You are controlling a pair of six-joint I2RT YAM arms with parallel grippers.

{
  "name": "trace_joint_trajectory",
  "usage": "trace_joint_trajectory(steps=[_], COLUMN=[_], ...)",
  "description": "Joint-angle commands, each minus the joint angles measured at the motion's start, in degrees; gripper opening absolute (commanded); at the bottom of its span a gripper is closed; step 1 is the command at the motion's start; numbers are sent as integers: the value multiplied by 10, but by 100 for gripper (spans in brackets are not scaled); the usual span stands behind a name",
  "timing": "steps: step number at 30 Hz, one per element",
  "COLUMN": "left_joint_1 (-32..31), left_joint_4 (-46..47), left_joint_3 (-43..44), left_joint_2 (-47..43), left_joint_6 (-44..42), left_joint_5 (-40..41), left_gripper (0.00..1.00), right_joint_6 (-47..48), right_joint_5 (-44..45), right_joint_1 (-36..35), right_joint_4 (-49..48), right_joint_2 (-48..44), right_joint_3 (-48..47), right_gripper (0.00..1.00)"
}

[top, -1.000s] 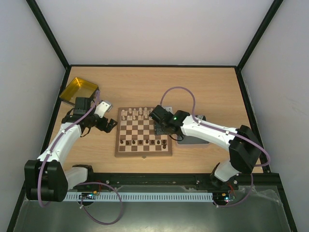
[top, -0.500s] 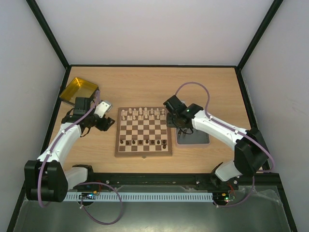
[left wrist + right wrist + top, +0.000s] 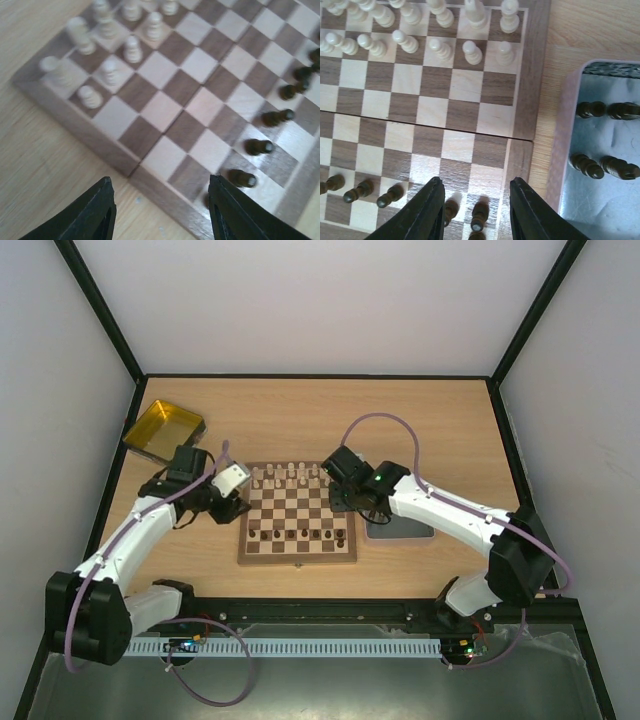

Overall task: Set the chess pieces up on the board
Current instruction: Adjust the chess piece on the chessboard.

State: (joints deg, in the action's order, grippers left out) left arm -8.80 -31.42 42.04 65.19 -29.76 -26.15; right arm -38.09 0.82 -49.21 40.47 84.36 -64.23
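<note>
The board (image 3: pixel 297 506) lies in the middle of the counter (image 3: pixel 300 415), between the two arms. The pale chess pieces (image 3: pixel 290 476) stand in two rows on its far side, and the dark chess pieces (image 3: pixel 300 534) stand in a row near its front side. More dark pieces (image 3: pixel 602 167) lie flat inside the grey tray (image 3: pixel 600 215), which is just beside the board on the right. The left end effector (image 3: pixel 160 200) hangs over the left edge of the board, its fingers apart with nothing between them. The right end effector (image 3: pixel 476 197) hangs over the right edge of the board, half wide and gripping nothing. The yellow tray (image 3: pixel 165 430) sits at the far left.
</note>
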Motion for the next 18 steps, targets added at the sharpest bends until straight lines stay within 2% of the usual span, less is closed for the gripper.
trace_joint_trajectory(steps=[1,7,11,18], left_joint_1=[-37,-76,-107,-156], left_joint_4=[-57,-81,-73,-47], left_joint_3=[14,12,5,-11], left_joint_2=[-25,-32,-17,23], left_joint_6=[-44,-65,-67,-62], left_joint_5=[-35,-53,-32,15], left_gripper=[56,60,60,44], right_joint_6=[6,1,-3,-7], right_joint_5=[8,7,4,3], right_joint_1=[-10,-11,-11,-11], right_joint_4=[15,7,1,-6], right_joint_2=[9,4,-1,-6], right_joint_3=[-18,0,11,24], right_gripper=[35,35,36,36])
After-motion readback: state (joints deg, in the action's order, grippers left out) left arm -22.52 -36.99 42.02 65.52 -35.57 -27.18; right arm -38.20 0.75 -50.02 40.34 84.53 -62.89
